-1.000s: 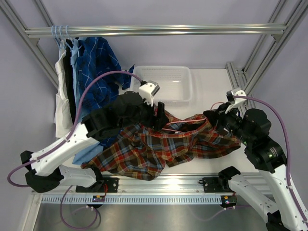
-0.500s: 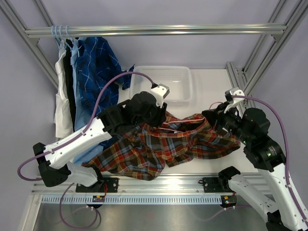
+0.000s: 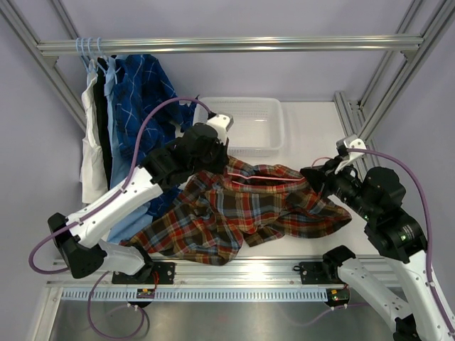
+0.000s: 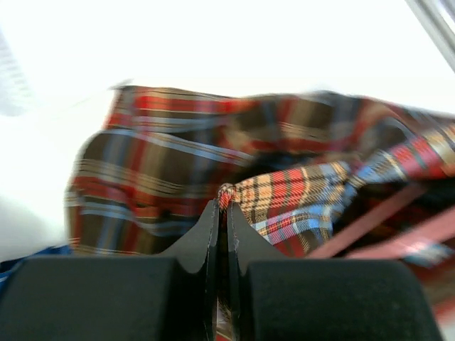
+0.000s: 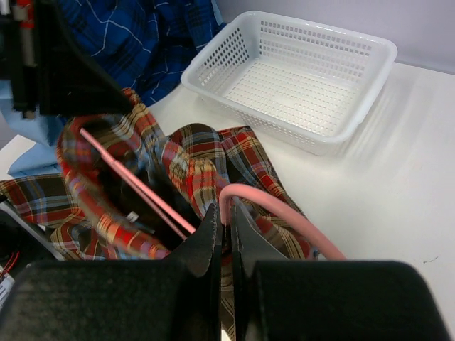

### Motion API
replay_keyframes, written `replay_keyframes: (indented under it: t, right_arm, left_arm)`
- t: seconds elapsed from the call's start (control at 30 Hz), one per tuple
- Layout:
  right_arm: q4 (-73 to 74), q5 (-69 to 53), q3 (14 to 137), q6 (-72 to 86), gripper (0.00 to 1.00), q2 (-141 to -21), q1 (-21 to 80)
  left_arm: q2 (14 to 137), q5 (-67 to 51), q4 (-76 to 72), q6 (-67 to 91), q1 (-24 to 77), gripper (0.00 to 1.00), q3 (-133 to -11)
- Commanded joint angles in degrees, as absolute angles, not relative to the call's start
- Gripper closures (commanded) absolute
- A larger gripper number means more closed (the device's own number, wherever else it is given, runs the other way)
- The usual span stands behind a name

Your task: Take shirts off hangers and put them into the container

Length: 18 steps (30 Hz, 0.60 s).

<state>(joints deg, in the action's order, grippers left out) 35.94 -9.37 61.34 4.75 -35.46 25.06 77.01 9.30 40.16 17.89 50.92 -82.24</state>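
Two hands are closed here, each on a different part of one bundle. The left hand (image 4: 222, 207) has its fingers pressed together on a small pinch of the plaid shirt (image 3: 213, 227), and a knot of red, orange and navy cloth shows right at their tips. From above, that pinched part of the shirt stands raised near the front wall of the container (image 3: 263, 150), while the rest of the garment lies crumpled across the tabletop (image 3: 313, 128) between the two arms.

The right hand (image 5: 225, 213) is clamped on the wire of the pink hanger (image 5: 135, 179). One curve of pink wire comes out from between its fingers and bends off to the right. A straight bar of the hanger runs inside the open neck of the plaid shirt, so the hanger is partly inside the garment.

The container sits at the far side of the tabletop, near the middle, with nothing in it, and the plaid shirt lies just in front of it and outside it.

At the far left, pale blue hangers (image 3: 89, 50) hook over the metal rail (image 3: 249, 45). They carry a dark blue checked shirt (image 3: 142, 99), a black shirt (image 3: 104, 128), a white shirt (image 3: 91, 156) and a light blue shirt (image 3: 112, 85). More light blue cloth (image 3: 131, 226) lies on the tabletop under the left arm, touching the plaid shirt's near left edge.
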Motion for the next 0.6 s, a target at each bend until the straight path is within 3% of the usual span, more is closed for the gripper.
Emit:
replay_keyframes:
  t: [0.0, 0.3, 0.57]
  right_arm:
    - [36.38, -9.14, 61.87, 3.96, 1.00, -33.05, 24.87]
    - [35.60, -8.26, 64.16, 5.89, 1.00, -31.55, 24.87]
    - [34.54, -3.86, 66.27, 6.77, 1.00, -33.05, 24.96]
  left_arm:
    - [74.45, 13.45, 37.36, 14.24, 45.63, 1.00, -80.60]
    - [70.76, 6.96, 30.07, 13.18, 44.83, 1.00, -70.24]
    - [61.89, 9.05, 28.22, 16.26, 43.51, 1.00, -58.80]
